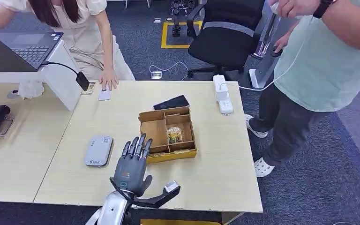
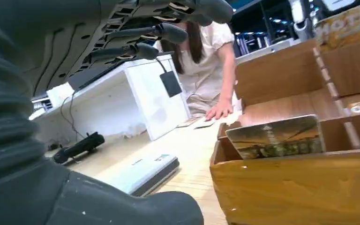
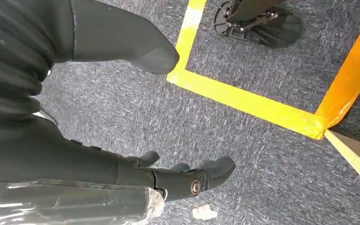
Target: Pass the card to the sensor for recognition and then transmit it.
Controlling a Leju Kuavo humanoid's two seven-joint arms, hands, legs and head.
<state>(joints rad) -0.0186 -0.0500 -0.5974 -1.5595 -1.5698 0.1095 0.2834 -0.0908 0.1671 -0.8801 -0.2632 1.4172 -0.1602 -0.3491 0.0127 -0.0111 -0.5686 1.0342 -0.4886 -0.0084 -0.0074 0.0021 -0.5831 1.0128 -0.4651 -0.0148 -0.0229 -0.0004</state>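
A picture card [image 1: 174,135] lies in a middle compartment of the cardboard box [image 1: 171,156]; the left wrist view shows another card [image 2: 274,137] leaning behind the box's front wall [image 2: 300,192]. The grey sensor [image 1: 98,150] lies flat on the table left of the box, and the left wrist view catches the sensor [image 2: 143,173] too. My left hand [image 1: 131,168] hovers between sensor and box, fingers [image 2: 159,33] spread and holding nothing, just short of the box's near left corner. My right hand [image 3: 75,161] hangs over the carpet, fingers apart and holding nothing.
A person at the far left presses a hand on a white card [image 1: 104,94]. A black phone [image 1: 170,102] lies behind the box, a white power strip [image 1: 222,93] at the far right edge. Another person [image 1: 309,70] stands right of the table. A laptop stand [image 1: 58,75] sits at the back left.
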